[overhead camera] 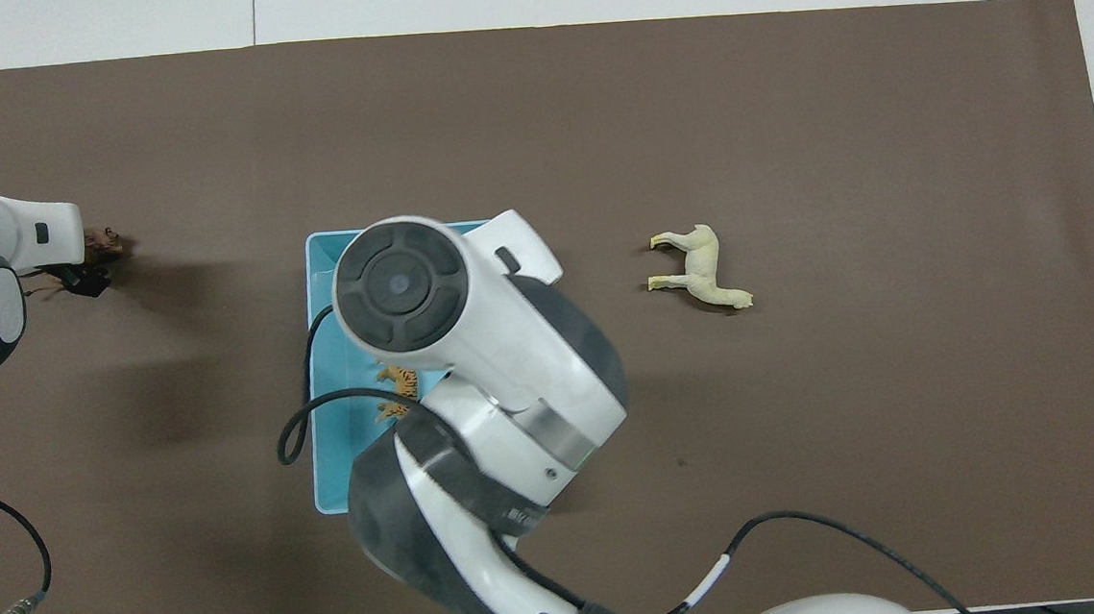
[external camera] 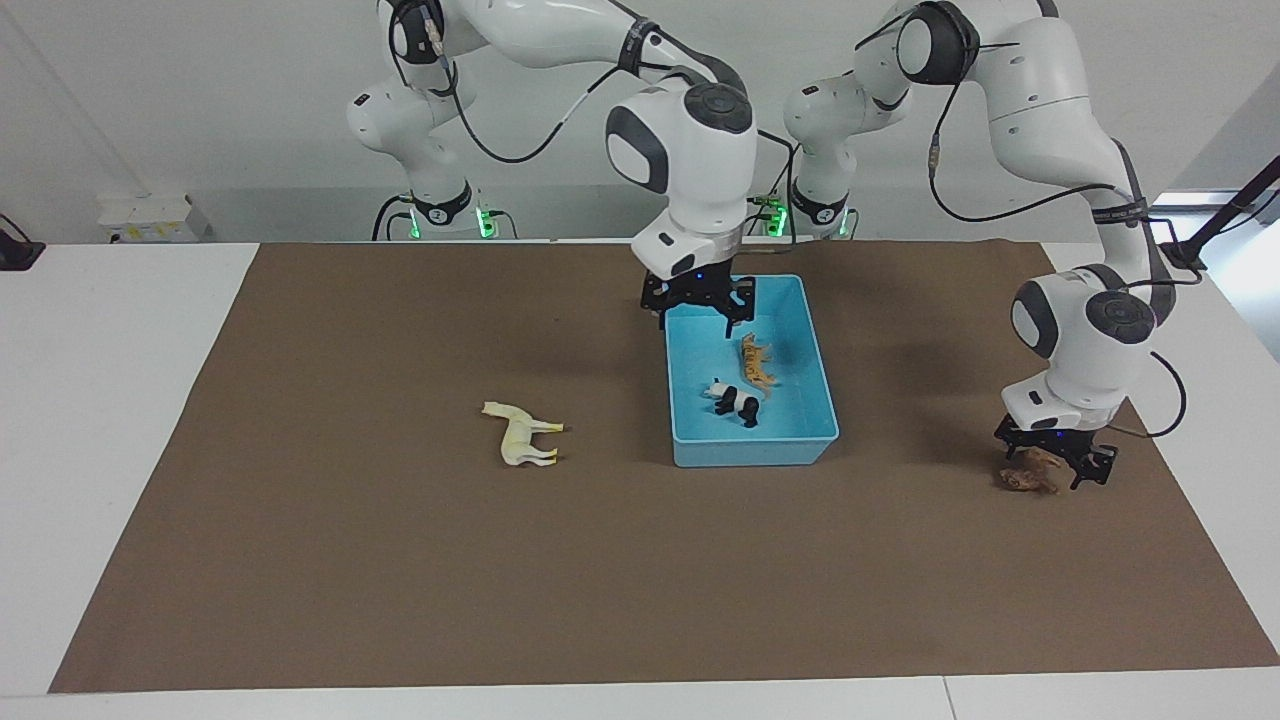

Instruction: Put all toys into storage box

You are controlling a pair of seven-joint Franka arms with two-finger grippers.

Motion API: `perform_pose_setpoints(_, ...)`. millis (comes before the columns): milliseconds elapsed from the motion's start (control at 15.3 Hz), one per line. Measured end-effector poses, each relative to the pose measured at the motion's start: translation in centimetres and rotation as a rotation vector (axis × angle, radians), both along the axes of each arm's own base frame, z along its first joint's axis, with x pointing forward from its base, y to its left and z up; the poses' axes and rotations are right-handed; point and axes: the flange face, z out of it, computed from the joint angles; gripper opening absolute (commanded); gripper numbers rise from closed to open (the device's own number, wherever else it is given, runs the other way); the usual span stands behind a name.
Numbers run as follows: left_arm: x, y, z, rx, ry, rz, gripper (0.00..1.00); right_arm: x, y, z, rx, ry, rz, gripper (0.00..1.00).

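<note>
The light blue storage box (external camera: 815,365) stands mid-table, near the robots. The orange striped tiger (external camera: 757,362) and the black-and-white panda (external camera: 735,400) lie in it. My right gripper (external camera: 700,305) hangs open and empty over the box's side nearest the horse. In the overhead view the right arm covers most of the box (overhead camera: 326,380); the tiger (overhead camera: 400,383) peeks out. The cream-white horse (external camera: 522,435) (overhead camera: 701,269) lies on its side on the mat, toward the right arm's end. My left gripper (external camera: 1052,462) is down at the dark brown shaggy animal (external camera: 1028,478) (overhead camera: 103,243), fingers open around it.
A brown mat (external camera: 400,560) covers most of the white table. A black clamp stand (external camera: 1225,215) rises at the table edge by the left arm. A small white box (external camera: 150,215) sits off the mat at the right arm's end.
</note>
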Motion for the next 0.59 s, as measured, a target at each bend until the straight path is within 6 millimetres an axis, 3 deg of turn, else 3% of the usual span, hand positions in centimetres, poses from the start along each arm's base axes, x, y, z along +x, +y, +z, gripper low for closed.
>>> perform_pose_setpoints(65, -0.1, 0.0, -0.2, -0.001, 0.003, 0.001, 1.00, 1.4, -2.5, 0.2, -0.007, 0.009, 0.011, 1.00)
perform_pose_setpoints(131, -0.2, 0.0, -0.3, -0.002, 0.005, 0.001, 0.89, 2.7, -4.8, -0.1, -0.012, 0.017, 0.015, 1.00)
perform_pose_setpoints(196, -0.2, 0.0, -0.3, -0.002, 0.003, 0.002, 0.71, 3.8, -6.9, -0.7, -0.017, 0.026, 0.010, 1.00)
perform_pose_setpoints(327, -0.3, -0.2, -0.3, -0.007, 0.000, 0.019, 0.15, 5.4, -10.8, -3.1, -0.024, 0.042, -0.021, 1.00)
perform_pose_setpoints(392, -0.4, -0.5, -0.3, -0.011, -0.003, 0.035, 0.00, 5.9, -12.7, -4.9, -0.023, 0.041, -0.029, 1.00)
perform_pose_setpoints(588, -0.4, -0.7, 0.2, -0.017, -0.016, 0.071, 0.00, 5.3, -17.3, -10.3, -0.006, 0.011, -0.026, 1.00)
